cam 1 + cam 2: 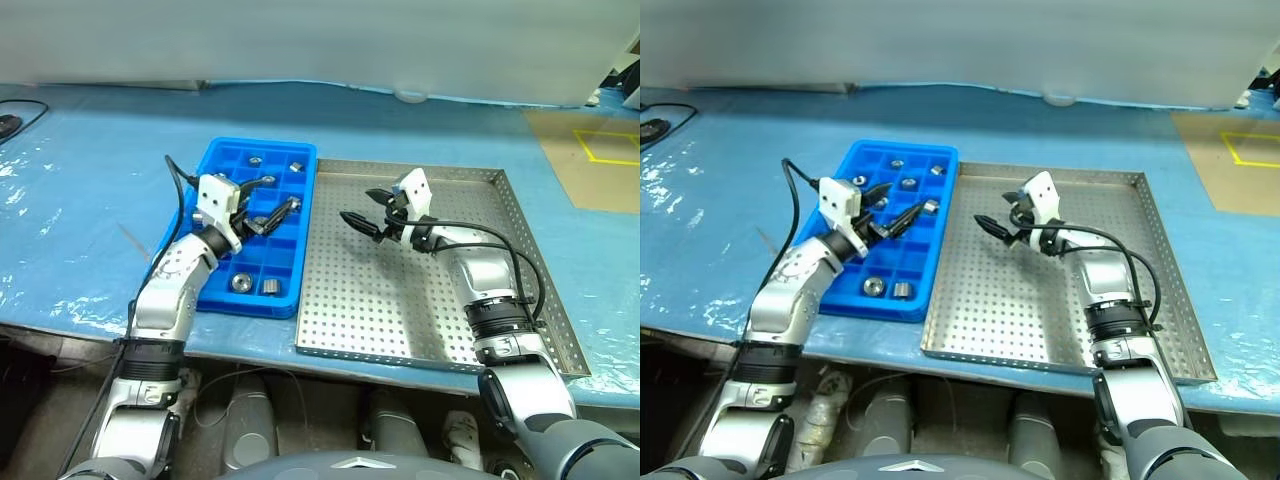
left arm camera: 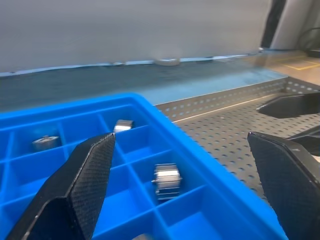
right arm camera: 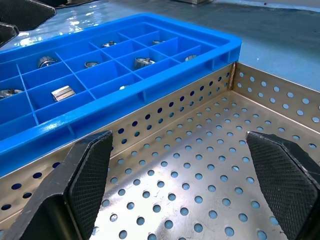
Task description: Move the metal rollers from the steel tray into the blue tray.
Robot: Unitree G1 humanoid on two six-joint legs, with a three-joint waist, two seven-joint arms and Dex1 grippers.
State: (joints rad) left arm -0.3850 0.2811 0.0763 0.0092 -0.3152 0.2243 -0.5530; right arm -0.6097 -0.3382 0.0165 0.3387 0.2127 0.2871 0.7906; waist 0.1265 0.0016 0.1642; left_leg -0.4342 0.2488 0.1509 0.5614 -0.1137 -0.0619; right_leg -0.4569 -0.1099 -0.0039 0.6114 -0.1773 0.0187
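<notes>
The small shiny metal rollers (image 1: pixel 241 283) lay in compartments of the bright blue plastic tray (image 1: pixel 212 160), just beside the large perforated steel tray (image 1: pixel 400 300). The left gripper (image 1: pixel 268 205) hovered over the blue tray, fingers spread and empty. The right gripper (image 1: pixel 366 210) was over the steel tray, also spread, holding nothing.

Left gripper (image 1: pixel 272 195) hangs open over the blue tray (image 1: pixel 213 162) with rollers (image 1: pixel 254 284) inside; right gripper (image 1: pixel 366 211) open over the steel tray (image 1: pixel 380 310).

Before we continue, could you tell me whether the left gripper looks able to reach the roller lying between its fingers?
Probably yes: the left gripper is open above the blue tray, nothing covering that roller.
</notes>
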